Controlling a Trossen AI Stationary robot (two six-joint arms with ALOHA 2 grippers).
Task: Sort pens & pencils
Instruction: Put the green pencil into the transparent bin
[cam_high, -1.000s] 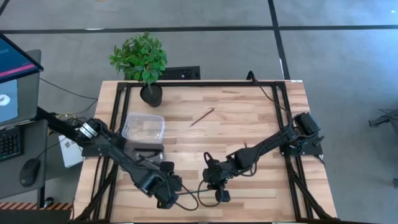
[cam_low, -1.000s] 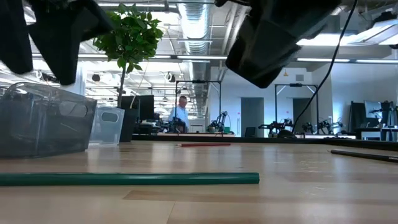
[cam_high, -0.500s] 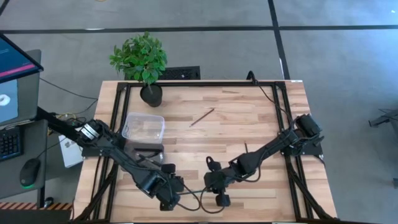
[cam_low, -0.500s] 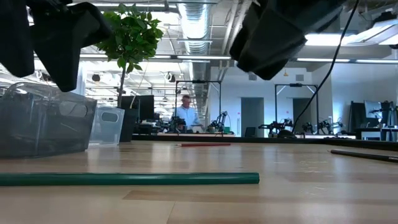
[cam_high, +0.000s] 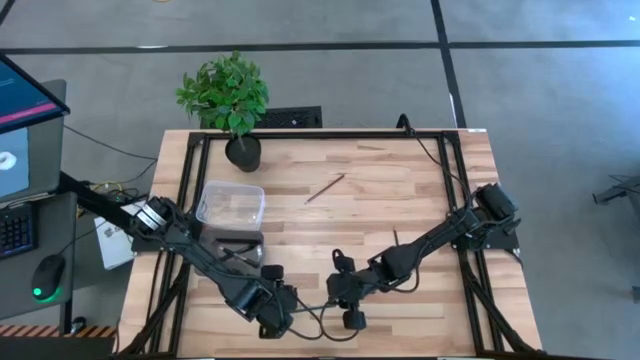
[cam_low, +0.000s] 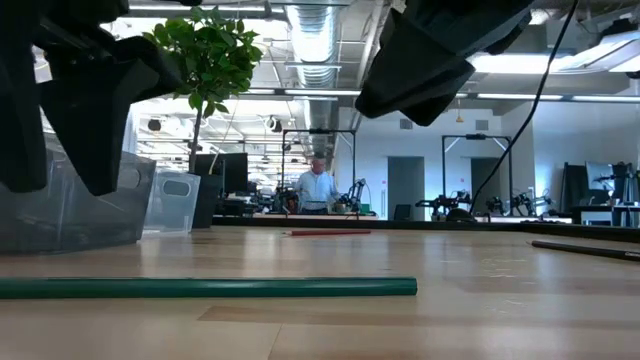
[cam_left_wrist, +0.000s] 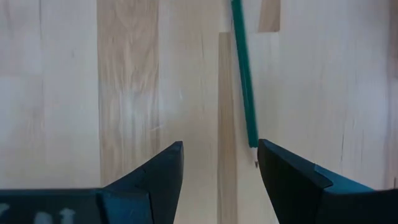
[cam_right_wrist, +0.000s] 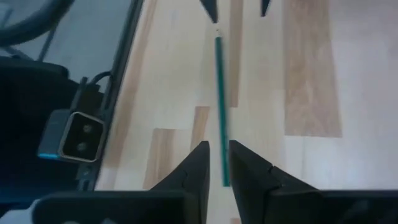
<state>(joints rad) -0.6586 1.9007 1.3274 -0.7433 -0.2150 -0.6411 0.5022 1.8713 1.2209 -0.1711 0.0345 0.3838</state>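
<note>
A green pencil lies flat on the wooden table near its front edge. In the left wrist view the pencil runs away from my open left gripper, its tip close to one finger. My left gripper hangs above the table. My right gripper hovers over the pencil's other end. Its fingers are a narrow gap apart and in line with the pencil. A brown pencil and a dark pen lie farther back.
A clear container and a dark one stand at the left. A potted plant stands at the far left. A red pencil and a dark pen lie farther back. A person stands in the room behind.
My left gripper has come down toward the table, over the green pencil's end. The pencil has stayed where it was. The person in the room behind has walked toward the right.
</note>
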